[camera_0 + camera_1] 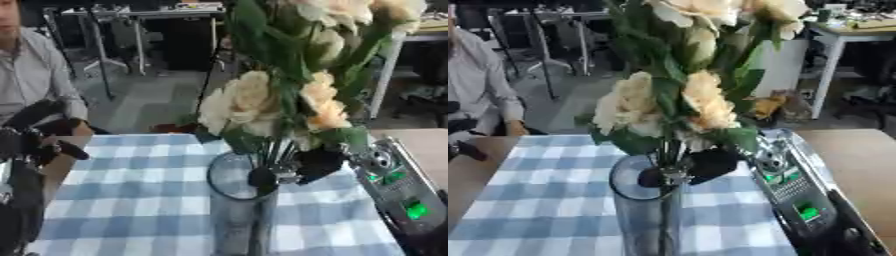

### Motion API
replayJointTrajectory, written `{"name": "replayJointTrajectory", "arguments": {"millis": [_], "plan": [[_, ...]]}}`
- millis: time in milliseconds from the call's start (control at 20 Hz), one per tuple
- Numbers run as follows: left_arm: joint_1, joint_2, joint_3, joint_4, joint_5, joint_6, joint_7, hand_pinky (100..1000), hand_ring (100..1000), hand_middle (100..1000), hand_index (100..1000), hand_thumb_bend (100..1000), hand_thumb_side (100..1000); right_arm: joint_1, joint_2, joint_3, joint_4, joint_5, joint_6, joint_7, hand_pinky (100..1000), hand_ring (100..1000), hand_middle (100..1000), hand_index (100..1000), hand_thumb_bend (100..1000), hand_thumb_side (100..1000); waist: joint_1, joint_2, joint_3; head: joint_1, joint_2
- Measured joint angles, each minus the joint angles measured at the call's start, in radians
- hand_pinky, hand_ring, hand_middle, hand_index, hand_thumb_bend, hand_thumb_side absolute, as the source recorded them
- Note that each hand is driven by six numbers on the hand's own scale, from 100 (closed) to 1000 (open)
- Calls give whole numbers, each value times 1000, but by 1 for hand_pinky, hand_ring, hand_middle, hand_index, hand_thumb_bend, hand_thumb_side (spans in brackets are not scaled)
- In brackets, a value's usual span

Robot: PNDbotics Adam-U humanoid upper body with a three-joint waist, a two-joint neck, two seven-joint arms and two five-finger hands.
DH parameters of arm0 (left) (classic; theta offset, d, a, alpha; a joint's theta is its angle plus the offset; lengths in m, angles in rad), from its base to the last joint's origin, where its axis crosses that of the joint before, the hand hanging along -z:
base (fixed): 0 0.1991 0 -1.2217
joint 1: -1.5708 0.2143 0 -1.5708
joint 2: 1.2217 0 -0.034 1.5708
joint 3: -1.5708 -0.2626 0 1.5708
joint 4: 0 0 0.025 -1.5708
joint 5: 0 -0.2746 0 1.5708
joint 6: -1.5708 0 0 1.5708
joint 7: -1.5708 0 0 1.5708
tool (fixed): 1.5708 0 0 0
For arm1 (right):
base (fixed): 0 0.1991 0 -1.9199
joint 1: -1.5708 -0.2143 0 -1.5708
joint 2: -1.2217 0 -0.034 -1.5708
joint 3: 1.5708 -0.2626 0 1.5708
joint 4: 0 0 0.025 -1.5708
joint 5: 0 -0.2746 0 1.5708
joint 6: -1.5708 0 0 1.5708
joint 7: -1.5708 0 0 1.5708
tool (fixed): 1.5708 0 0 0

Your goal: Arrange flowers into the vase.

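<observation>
Near the middle of the left eye view, a clear glass vase point(238, 200) stands upright on the blue-and-white checked cloth point(131, 200) covering the desk point(429, 145). The right hand point(315, 162) has its fingers point(262, 177) curled round the green stems of a cream and peach flower bunch point(262, 100) just above the vase rim, the stem ends dipping inside. The left hand point(39, 135) shows at the left edge, away from the vase; whether its fingers are spread I cannot tell.

Across the right eye view, the same bunch rises over the vase mouth, blooms high, and the right forearm point(798, 195), with green lights, slants in from the lower right.
</observation>
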Motion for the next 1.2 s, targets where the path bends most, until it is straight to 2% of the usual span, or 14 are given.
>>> {"name": "replayJointTrajectory", "arguments": {"millis": [1200], "plan": [[0, 0, 0, 0, 0, 0, 0, 473, 738, 775, 855, 100, 1000, 31, -58, -47, -39, -47, 14, 6, 1000, 1000, 701, 961, 838, 758, 0, 4, -4, 18, 0]]}}
